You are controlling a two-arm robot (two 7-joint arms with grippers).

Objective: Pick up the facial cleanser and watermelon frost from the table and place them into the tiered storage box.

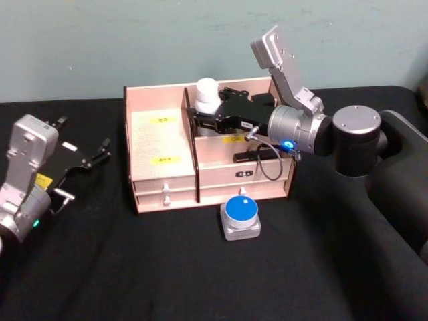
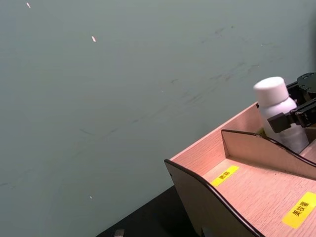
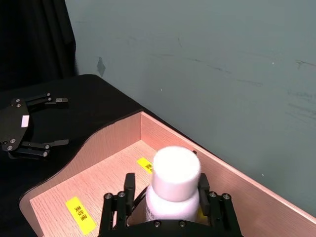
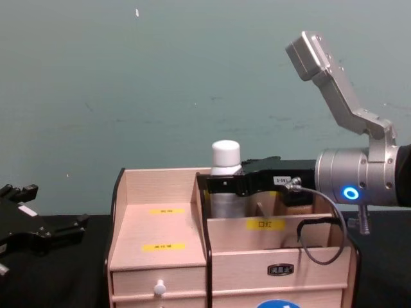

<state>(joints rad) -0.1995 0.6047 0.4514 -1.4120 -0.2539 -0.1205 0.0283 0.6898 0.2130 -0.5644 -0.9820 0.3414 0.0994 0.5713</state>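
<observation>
Your right tool (image 1: 200,122) is releasing the smooth white cylindrical facial cleanser bottle (image 1: 206,93), upright in the 12 o'clock compartment of the pale wooden tiered storage box (image 1: 160,144); your left tool (image 1: 100,152) is hanging released at 9 o'clock.

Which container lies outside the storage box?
The blue-lidded grey case, on the table before the storage box; the white bottle is inside, being released by the right tool.

This looks like a robot test lab. A black-draped tabletop (image 1: 200,281) meets a plain, scuffed teal wall (image 1: 134,40) along the upper frame.
</observation>
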